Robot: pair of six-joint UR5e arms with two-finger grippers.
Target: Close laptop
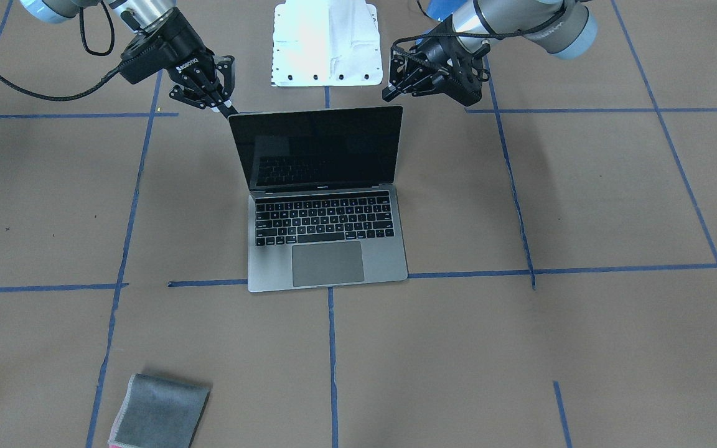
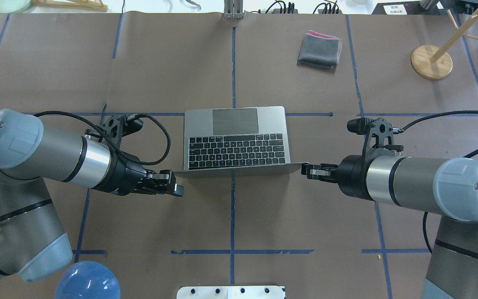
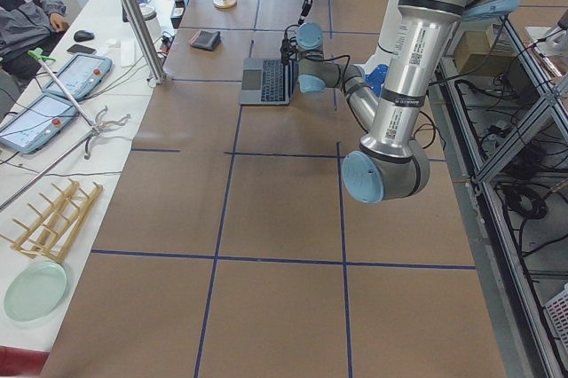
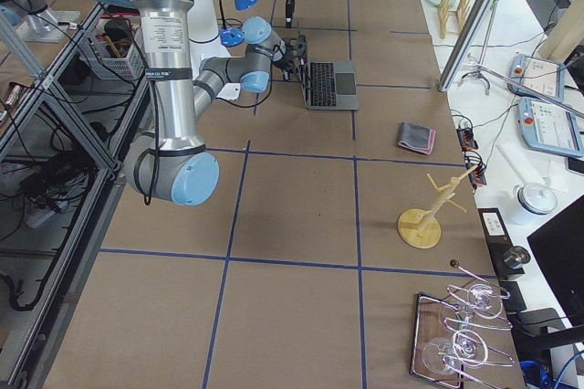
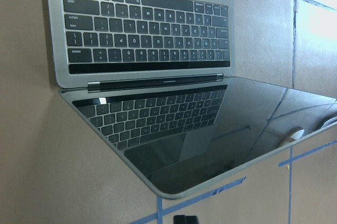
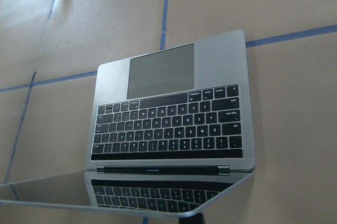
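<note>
The laptop (image 1: 327, 249) stands open in the middle of the table, its black screen leaning back toward me and its keyboard facing away (image 2: 235, 120). My right gripper (image 1: 228, 111) is shut, its tip at the upper corner of the lid on my right side (image 2: 305, 170). My left gripper (image 1: 389, 94) is shut and hangs just behind the lid's other upper corner (image 2: 177, 190), a little apart from it. The left wrist view shows the screen and keyboard (image 5: 147, 29) from close by. The right wrist view shows the keyboard and trackpad (image 6: 168, 129).
A folded grey cloth (image 2: 320, 50) lies on the far side of the table, beyond the laptop. A wooden stand (image 2: 432, 62) is at the far right. A white mounting plate (image 2: 230, 292) sits between my arm bases, and a blue dome (image 2: 87, 282) is by my left base.
</note>
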